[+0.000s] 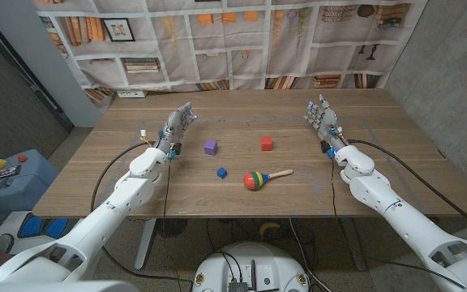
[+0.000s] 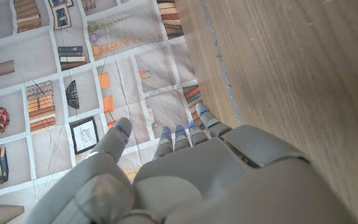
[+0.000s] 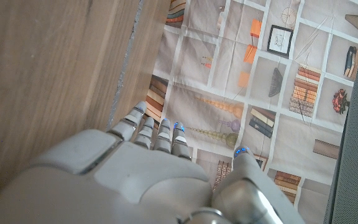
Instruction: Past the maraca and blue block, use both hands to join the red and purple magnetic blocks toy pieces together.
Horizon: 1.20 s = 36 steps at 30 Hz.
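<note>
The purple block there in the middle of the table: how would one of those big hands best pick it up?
Probably by pinching two opposite side faces, coming down from above. The purple block is a small cube sitting flat on the table, so only its top and sides are free. The left hand, open and holding nothing, is nearest, and nothing stands between them.

Head view: looking down over the surface. Wrist views: close behind each robot hand, sharing the printed bookshelf backdrop.
</note>
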Available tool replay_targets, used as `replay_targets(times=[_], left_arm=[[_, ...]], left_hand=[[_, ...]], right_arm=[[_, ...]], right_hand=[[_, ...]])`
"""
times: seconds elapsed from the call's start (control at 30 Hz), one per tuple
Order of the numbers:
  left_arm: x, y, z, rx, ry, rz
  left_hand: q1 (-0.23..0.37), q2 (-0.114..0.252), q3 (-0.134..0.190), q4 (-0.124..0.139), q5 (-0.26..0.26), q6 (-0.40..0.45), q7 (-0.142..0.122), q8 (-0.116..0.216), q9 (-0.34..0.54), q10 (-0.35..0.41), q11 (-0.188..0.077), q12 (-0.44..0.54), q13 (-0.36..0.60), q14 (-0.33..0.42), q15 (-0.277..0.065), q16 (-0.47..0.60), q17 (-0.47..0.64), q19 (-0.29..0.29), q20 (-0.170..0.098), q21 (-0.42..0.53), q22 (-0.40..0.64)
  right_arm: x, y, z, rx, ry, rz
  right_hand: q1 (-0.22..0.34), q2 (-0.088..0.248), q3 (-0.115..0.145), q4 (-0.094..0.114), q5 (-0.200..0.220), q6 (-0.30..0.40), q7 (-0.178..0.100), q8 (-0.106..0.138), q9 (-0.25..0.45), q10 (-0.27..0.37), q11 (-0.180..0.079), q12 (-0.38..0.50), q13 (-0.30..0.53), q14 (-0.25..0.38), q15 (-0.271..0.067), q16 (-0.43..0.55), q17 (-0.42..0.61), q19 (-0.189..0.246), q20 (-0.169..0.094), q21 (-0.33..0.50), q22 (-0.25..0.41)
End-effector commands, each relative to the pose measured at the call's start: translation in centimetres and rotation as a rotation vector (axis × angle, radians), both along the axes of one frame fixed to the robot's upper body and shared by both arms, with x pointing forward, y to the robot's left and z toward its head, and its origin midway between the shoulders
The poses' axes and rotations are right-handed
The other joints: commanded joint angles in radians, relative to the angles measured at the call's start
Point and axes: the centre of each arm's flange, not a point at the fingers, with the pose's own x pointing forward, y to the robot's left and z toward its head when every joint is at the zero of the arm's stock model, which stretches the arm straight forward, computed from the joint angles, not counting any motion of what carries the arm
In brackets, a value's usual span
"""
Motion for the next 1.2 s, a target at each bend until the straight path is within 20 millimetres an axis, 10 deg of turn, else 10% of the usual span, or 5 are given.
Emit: replay_targets(times=[0.03,0.6,1.2], left_arm=[[-1.3,0.4,0.9,0.052,-0.003,0.024],[-3.7,0.4,3.6,0.202,0.008,0.061],[-6.7,-0.4,6.4,0.471,0.063,0.137]], left_hand=[[0.025,0.022,0.011,-0.025,0.001,0.016,0.003,0.008,0.003,0.002,-0.012,0.008,0.001,0.001,-0.003,0.004,0.005,0.011,-0.006,-0.004,0.002],[0.116,0.010,0.040,-0.155,0.012,0.101,-0.003,0.025,0.005,0.052,-0.026,0.015,0.003,0.028,-0.014,0.005,0.006,0.051,-0.002,-0.053,0.003],[0.208,-0.022,0.053,-0.180,0.020,0.201,-0.001,0.048,0.008,0.093,-0.028,0.018,0.005,0.055,-0.018,0.005,0.006,0.093,0.012,-0.094,0.003]], right_arm=[[-0.1,0.3,-0.1,-0.001,-0.010,-0.002],[-0.2,-0.6,-0.4,0.013,-0.015,0.007],[0.5,-1.8,-0.2,-0.003,-0.018,0.016]], right_hand=[[0.010,0.004,0.008,-0.002,0.008,0.009,0.002,0.006,0.004,0.009,0.001,0.006,0.004,-0.003,-0.003,0.006,0.000,0.008,-0.001,0.003,0.002],[0.013,0.006,0.012,-0.006,0.010,0.010,0.001,0.008,0.004,0.010,-0.001,0.007,0.002,0.000,-0.005,0.007,-0.010,0.012,-0.004,-0.003,0.002],[0.012,0.009,0.015,-0.008,0.012,0.012,-0.001,0.009,0.004,0.010,0.000,0.009,-0.001,0.000,-0.001,0.008,-0.020,0.016,-0.004,-0.010,0.002]])
